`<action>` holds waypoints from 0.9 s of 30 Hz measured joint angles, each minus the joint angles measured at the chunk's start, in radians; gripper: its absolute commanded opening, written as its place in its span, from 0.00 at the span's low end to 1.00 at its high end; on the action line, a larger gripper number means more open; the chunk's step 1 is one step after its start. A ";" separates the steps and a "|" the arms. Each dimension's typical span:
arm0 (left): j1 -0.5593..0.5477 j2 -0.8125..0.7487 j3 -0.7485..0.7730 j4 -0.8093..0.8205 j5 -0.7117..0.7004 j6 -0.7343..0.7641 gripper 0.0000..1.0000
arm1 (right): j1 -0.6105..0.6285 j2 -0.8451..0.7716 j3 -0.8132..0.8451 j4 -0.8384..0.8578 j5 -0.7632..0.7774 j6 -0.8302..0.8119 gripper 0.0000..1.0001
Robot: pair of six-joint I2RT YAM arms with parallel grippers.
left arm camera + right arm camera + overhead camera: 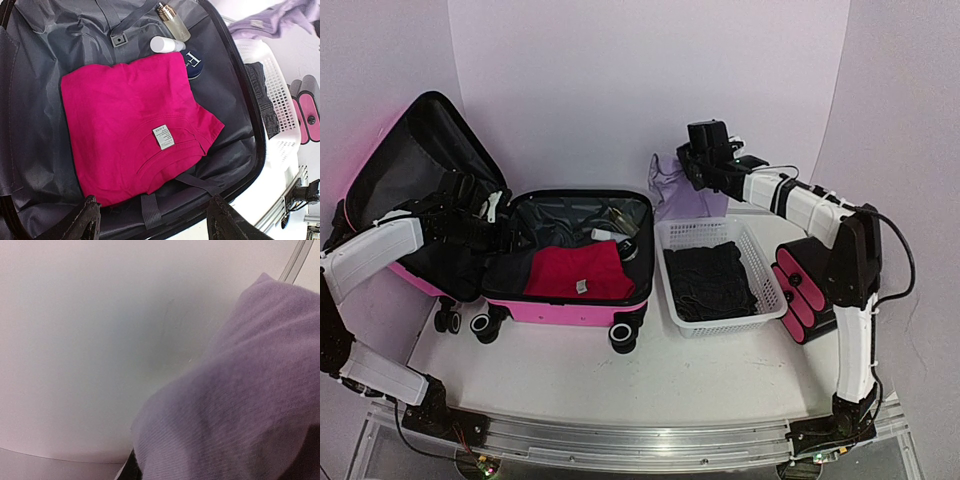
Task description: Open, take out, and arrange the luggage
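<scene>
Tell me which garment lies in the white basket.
The black garment; the magenta shirt lies in the open luggage, and the lilac garment hangs from the right pincer.

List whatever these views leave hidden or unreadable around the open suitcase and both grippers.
- Right wrist view: the lavender garment fills the lower right of the frame, hiding the fingers of the right gripper.
- Left wrist view: the label on the pink shirt is too small to read; the shirt hides whatever lies beneath it in the luggage.
- Top view: the left gripper is lost against the dark lining.
</scene>
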 measured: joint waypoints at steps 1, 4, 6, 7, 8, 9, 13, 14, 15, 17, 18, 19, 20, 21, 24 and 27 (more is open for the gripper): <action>0.000 0.000 0.000 0.000 0.000 0.000 0.73 | 0.003 -0.021 -0.021 0.007 0.003 0.003 0.00; 0.000 0.000 0.000 0.000 0.001 0.000 0.74 | 0.006 -0.072 -0.080 0.018 0.019 0.009 0.00; 0.000 0.000 0.000 0.000 0.003 0.000 0.73 | 0.006 -0.100 -0.125 0.027 0.027 0.018 0.00; 0.000 0.000 0.000 0.000 0.008 0.000 0.74 | 0.006 -0.111 -0.146 0.027 0.032 0.024 0.00; 0.000 0.000 0.000 0.000 0.010 0.000 0.73 | 0.006 -0.120 -0.164 0.030 0.036 0.027 0.00; 0.000 0.000 0.000 0.000 0.014 0.000 0.73 | 0.007 -0.129 -0.188 0.031 0.041 0.033 0.00; 0.000 0.000 0.000 0.000 0.018 0.000 0.74 | 0.012 -0.164 -0.279 0.028 0.062 0.045 0.00; 0.000 0.000 0.000 0.000 0.018 0.000 0.74 | 0.013 -0.169 -0.294 0.024 0.066 0.047 0.00; 0.000 0.000 0.000 0.000 0.018 0.000 0.74 | 0.013 -0.172 -0.304 0.022 0.068 0.048 0.00; 0.000 0.000 0.000 0.000 0.019 0.000 0.73 | 0.016 -0.188 -0.338 0.022 0.070 0.058 0.00; 0.000 0.000 0.000 0.000 0.019 0.000 0.73 | 0.018 -0.198 -0.353 0.019 0.070 0.063 0.00; 0.000 0.000 0.000 0.000 0.019 0.000 0.74 | 0.021 -0.211 -0.374 0.013 0.069 0.068 0.00; 0.000 0.000 0.000 0.000 0.019 0.000 0.73 | 0.025 -0.224 -0.393 0.003 0.069 0.072 0.00; 0.000 0.000 0.000 0.000 0.019 0.000 0.73 | 0.029 -0.240 -0.414 -0.002 0.070 0.078 0.00; 0.000 0.000 0.000 -0.001 0.019 0.000 0.73 | 0.047 -0.294 -0.480 -0.031 0.079 0.097 0.00; 0.000 0.000 0.000 -0.001 0.020 0.000 0.73 | 0.063 -0.336 -0.521 -0.066 0.083 0.120 0.00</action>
